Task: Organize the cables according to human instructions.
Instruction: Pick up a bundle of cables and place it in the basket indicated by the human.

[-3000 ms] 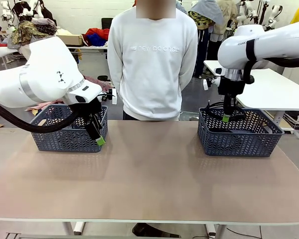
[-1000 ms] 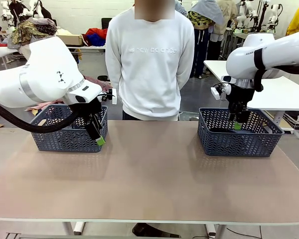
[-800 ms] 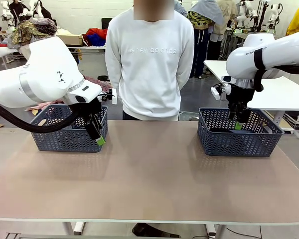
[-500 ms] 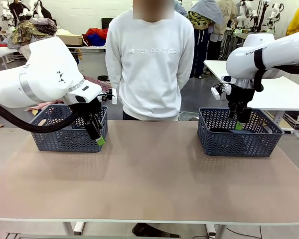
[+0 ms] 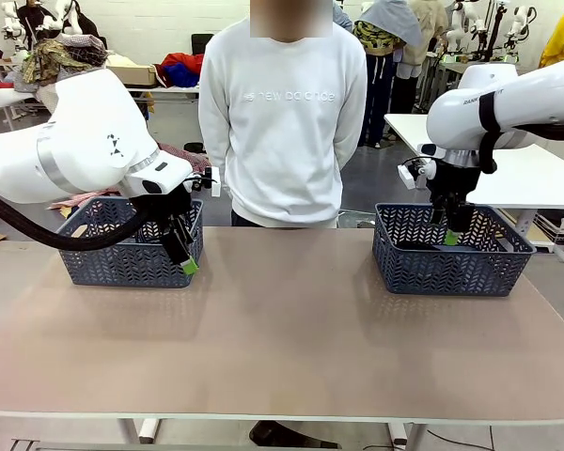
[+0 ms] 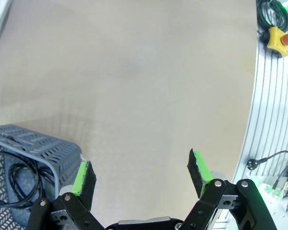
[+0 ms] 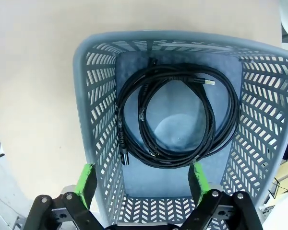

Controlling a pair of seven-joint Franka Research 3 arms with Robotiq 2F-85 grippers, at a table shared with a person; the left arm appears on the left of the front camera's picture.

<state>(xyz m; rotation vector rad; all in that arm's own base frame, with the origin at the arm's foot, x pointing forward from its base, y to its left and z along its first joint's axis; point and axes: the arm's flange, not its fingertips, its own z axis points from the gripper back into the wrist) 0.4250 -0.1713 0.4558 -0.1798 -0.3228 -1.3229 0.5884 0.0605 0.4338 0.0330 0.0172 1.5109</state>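
While the person (image 5: 287, 113) stands behind the table (image 5: 282, 329), right gripper (image 5: 450, 235) hangs over the right basket (image 7: 93, 96), jaws spread, empty; coiled cables (image 7: 177, 115) lie on its floor. Left gripper (image 6: 141, 175), spread (empty), sits beside the left basket (image 6: 43, 143), which holds another cable (image 6: 17, 182).

Our left hand (image 5: 187, 264) hangs low at the picture's left, pointing down and tilted, its green-padded fingers (image 6: 84, 175) spread apart and holding nothing. Our right hand (image 5: 449, 235) points straight down from its raised white arm, fingers (image 7: 86, 181) likewise parted and empty.
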